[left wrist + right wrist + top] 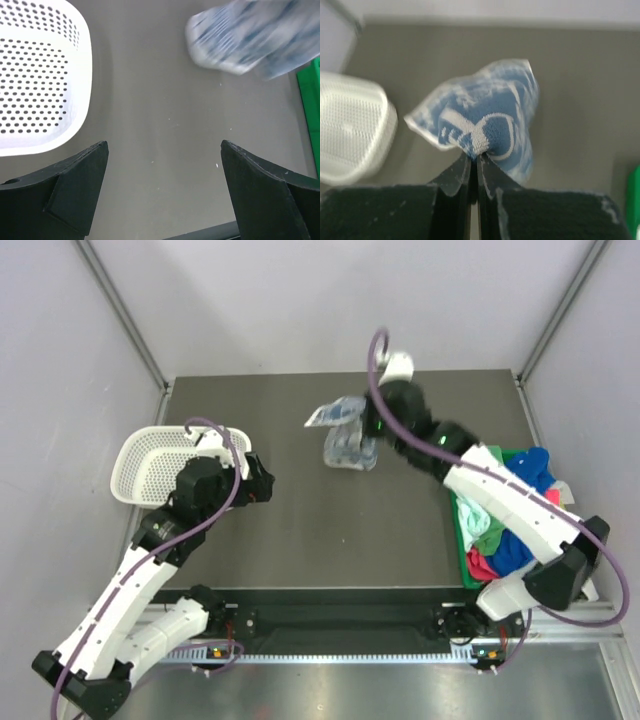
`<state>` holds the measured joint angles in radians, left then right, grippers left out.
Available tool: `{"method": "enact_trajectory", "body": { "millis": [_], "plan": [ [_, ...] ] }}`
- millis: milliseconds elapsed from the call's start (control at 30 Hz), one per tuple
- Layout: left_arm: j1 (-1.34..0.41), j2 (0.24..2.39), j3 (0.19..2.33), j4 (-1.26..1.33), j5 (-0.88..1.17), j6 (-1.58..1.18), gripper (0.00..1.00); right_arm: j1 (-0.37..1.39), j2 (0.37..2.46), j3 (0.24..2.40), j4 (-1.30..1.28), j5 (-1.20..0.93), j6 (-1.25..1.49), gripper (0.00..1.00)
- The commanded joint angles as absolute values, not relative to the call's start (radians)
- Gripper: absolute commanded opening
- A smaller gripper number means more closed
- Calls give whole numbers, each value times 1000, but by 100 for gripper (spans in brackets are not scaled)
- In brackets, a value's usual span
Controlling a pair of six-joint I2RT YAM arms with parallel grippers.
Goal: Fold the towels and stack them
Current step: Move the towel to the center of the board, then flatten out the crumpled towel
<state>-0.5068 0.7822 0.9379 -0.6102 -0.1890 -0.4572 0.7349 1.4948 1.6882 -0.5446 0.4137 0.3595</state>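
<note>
Top external/wrist views: R gripper (475,156) clamped on blue-and-white towel (342,436), L gripper (164,152) apart; remaining towels (515,515) heaped in green bin (459,530), none folded/stacked.

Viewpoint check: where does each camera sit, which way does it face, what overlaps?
Top external: above and behind the robot, looking down on the table; both arms show.
Left wrist: on the left arm, facing down; open left end effector shows.
Right wrist: on the right arm, looking along the shut right end effector pinching the blue-and-white towel.
Shared: all three show that towel and the white basket.
</note>
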Motion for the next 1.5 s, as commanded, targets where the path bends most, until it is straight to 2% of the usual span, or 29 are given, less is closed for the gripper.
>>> {"method": "enact_trajectory", "body": {
  "millis": [0, 33, 133, 200, 233, 267, 433, 567, 633, 733, 833, 933, 1000, 1133, 1233, 1467],
  "plan": [
    [-508, 792, 937, -611, -238, -521, 99, 826, 1300, 1368, -338, 400, 493, 0],
    [-508, 790, 921, -601, -232, -534, 99, 848, 1270, 1186, -315, 396, 527, 0],
    [-508, 801, 832, -536, -207, -586, 98, 932, 1157, 870, -252, 422, 674, 0],
    [-508, 819, 776, -462, -166, -629, 96, 965, 1070, 740, -216, 410, 783, 1],
    [-508, 830, 755, -437, -154, -643, 94, 1012, 1045, 650, -201, 413, 813, 6],
    [-508, 856, 717, -417, -126, -672, 93, 1040, 1025, 622, -209, 420, 836, 9],
    [-509, 940, 664, -313, -72, -726, 84, 1152, 988, 639, -363, 535, 884, 44],
    [-512, 1008, 661, -265, -54, -730, 75, 1152, 979, 738, -492, 635, 841, 55],
    [-528, 1052, 692, -262, -49, -712, 68, 1154, 991, 805, -544, 690, 835, 55],
    [-541, 1103, 739, -268, -70, -692, 62, 1154, 1005, 847, -588, 750, 830, 44],
    [-541, 1189, 794, -221, -89, -693, 62, 1155, 1041, 848, -493, 707, 787, 41],
    [-540, 1363, 895, -173, -91, -687, 61, 1180, 1143, 856, -401, 646, 759, 38],
    [-541, 1443, 948, -140, -92, -672, 61, 1195, 1233, 870, -382, 646, 744, 38],
    [-535, 1693, 1153, -178, -81, -646, 60, 1201, 1311, 876, -272, 614, 700, 38],
    [-528, 1823, 1227, -186, -64, -641, 58, 1207, 1356, 879, -236, 601, 677, 38],
    [-529, 1934, 1302, -209, -67, -647, 54, 1235, 1431, 873, -186, 588, 672, 39]
  ]
}}
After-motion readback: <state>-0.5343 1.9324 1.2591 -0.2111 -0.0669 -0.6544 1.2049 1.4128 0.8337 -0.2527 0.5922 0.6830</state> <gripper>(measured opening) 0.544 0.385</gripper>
